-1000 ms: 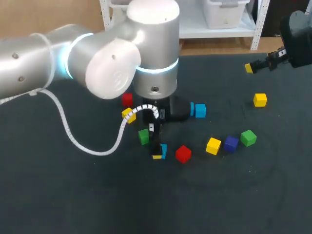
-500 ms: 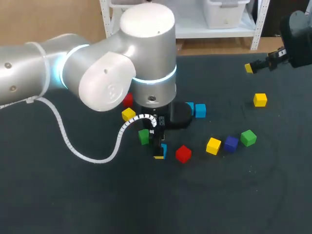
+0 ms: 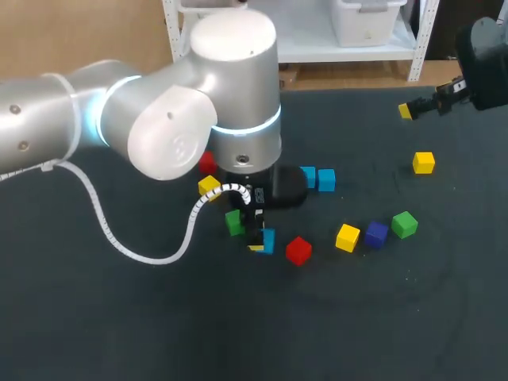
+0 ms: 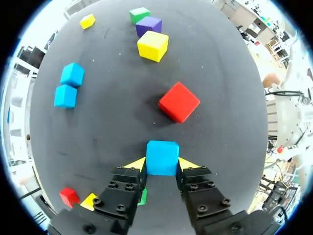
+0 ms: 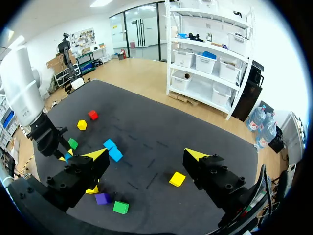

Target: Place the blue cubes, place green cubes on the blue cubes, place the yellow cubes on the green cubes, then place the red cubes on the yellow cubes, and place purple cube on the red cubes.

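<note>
My left gripper (image 3: 258, 238) (image 4: 162, 164) reaches down to the table's middle, and both yellow tips press the sides of a blue cube (image 3: 267, 240) (image 4: 162, 157) that rests on the dark mat. A red cube (image 3: 298, 250) (image 4: 179, 101) lies just to the right of it. Two more blue cubes (image 3: 317, 178) (image 4: 68, 85) sit side by side behind the arm. Yellow (image 3: 348, 236), purple (image 3: 376, 233) and green (image 3: 404, 224) cubes form a row to the right. My right gripper (image 3: 414, 109) (image 5: 146, 156) hangs open and empty above the far right corner.
Beside the left arm lie a red cube (image 3: 208, 163), a yellow cube (image 3: 209, 186) and a green cube (image 3: 233, 223). Another yellow cube (image 3: 423, 163) sits alone at the right. A white cable (image 3: 151, 238) loops from the left arm over the mat.
The left gripper's fingers have closed in from wide open onto the blue cube. The left arm shifted slightly. The right arm has stayed still.
</note>
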{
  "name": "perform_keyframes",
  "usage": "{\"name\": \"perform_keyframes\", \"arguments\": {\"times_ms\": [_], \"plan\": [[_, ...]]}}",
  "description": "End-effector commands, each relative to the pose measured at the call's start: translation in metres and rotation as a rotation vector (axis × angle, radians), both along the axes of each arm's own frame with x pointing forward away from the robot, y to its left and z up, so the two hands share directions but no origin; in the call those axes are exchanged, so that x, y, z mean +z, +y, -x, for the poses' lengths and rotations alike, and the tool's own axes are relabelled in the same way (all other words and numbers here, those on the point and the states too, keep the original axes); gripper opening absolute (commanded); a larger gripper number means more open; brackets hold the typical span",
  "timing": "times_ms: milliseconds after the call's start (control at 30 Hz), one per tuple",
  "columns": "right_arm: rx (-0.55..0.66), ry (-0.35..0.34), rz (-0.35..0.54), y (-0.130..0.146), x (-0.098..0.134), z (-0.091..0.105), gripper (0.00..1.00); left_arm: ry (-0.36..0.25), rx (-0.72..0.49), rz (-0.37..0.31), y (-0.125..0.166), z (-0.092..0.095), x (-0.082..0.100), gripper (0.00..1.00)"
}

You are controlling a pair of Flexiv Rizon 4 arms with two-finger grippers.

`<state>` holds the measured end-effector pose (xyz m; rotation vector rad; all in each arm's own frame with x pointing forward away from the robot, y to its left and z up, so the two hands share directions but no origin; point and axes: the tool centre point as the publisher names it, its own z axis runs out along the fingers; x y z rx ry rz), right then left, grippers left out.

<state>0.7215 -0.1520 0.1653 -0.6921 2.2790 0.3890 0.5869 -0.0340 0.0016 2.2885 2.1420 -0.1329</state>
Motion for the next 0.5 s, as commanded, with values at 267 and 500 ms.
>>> {"name": "perform_keyframes", "arguments": {"times_ms": [267, 500], "plan": [[-0.007, -0.004, 0.004, 0.001, 0.000, 0.001, 1.00, 0.024, 0.015, -0.076, 0.004, -0.029, 0.011, 0.00], [-0.007, -0.004, 0.004, 0.001, 0.000, 0.001, 1.00, 0.007, 0.041, -0.107, -0.005, -0.069, 0.023, 0.00]]}}
